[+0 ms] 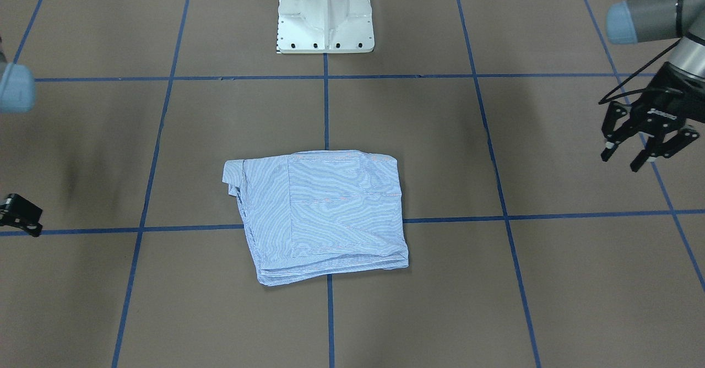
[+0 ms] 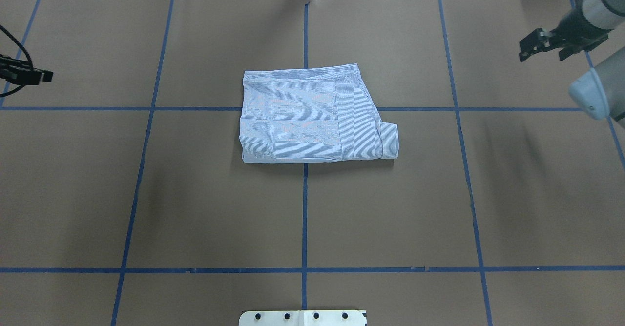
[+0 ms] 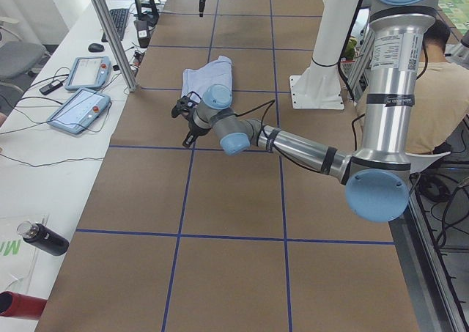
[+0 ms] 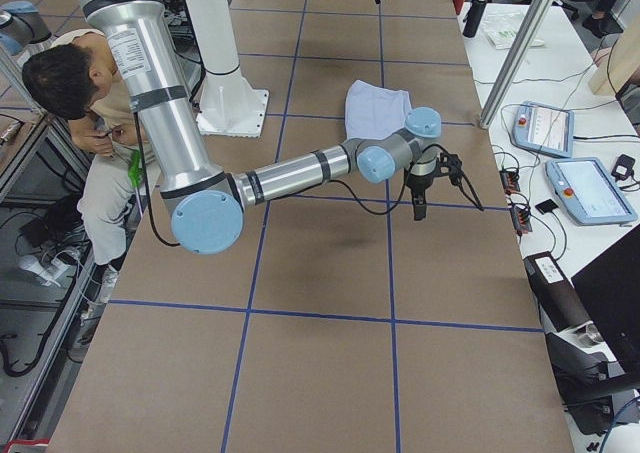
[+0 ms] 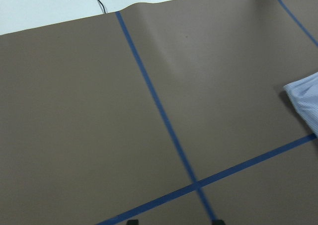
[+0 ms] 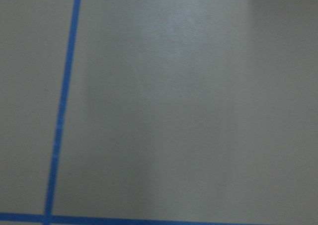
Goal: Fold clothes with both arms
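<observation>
The light blue-and-white striped shirt (image 1: 325, 214) lies folded into a compact rectangle at the middle of the brown table, a rolled edge on one side. It also shows in the overhead view (image 2: 312, 116), and its corner shows in the left wrist view (image 5: 305, 98). My left gripper (image 1: 633, 156) hangs open and empty above the table, far to the side of the shirt; it sits at the overhead view's left edge (image 2: 41, 75). My right gripper (image 2: 542, 50) is open and empty, far off the shirt's other side, and half cut off in the front view (image 1: 22, 214).
The white pedestal base (image 1: 325, 15) stands at the robot's side of the table. Blue tape lines divide the brown surface. A side bench holds control tablets (image 3: 79, 108), a metal post (image 3: 110, 35) and bottles (image 3: 44, 238). A seated person (image 4: 70, 83) is beside the base.
</observation>
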You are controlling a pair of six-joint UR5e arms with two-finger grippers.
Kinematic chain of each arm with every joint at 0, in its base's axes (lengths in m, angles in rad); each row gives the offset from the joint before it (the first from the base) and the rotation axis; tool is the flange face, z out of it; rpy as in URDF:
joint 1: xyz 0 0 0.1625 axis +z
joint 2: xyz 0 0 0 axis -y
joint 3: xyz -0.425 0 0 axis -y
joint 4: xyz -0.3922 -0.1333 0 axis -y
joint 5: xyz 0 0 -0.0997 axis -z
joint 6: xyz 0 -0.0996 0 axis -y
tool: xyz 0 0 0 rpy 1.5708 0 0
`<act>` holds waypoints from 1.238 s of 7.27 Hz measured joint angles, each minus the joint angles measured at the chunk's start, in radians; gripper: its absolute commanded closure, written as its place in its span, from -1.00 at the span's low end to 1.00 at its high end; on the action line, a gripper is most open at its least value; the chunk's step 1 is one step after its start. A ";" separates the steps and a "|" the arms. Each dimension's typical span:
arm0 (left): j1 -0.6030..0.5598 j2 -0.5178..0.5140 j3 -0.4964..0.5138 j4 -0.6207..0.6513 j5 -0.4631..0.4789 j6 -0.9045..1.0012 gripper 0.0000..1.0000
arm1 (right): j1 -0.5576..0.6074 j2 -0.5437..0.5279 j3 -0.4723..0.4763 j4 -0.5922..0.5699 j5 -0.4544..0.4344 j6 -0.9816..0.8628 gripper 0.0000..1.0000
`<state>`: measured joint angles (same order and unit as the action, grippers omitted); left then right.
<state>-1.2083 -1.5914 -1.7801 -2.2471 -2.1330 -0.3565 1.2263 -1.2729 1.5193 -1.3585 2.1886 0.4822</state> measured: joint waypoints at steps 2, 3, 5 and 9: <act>-0.161 0.008 0.055 0.128 -0.024 0.325 -0.34 | 0.123 -0.076 -0.014 -0.073 0.062 -0.279 -1.00; -0.223 0.005 0.067 0.208 -0.051 0.432 -0.40 | 0.174 -0.103 -0.014 -0.120 0.086 -0.394 -1.00; -0.290 0.004 0.073 0.337 -0.105 0.563 -0.99 | 0.227 -0.129 -0.010 -0.195 0.100 -0.513 -1.00; -0.316 0.014 0.066 0.396 -0.204 0.598 -0.99 | 0.272 -0.207 0.041 -0.207 0.124 -0.536 -1.00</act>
<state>-1.5242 -1.5775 -1.7145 -1.8512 -2.3367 0.2418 1.4983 -1.4803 1.5600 -1.5659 2.3125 -0.0539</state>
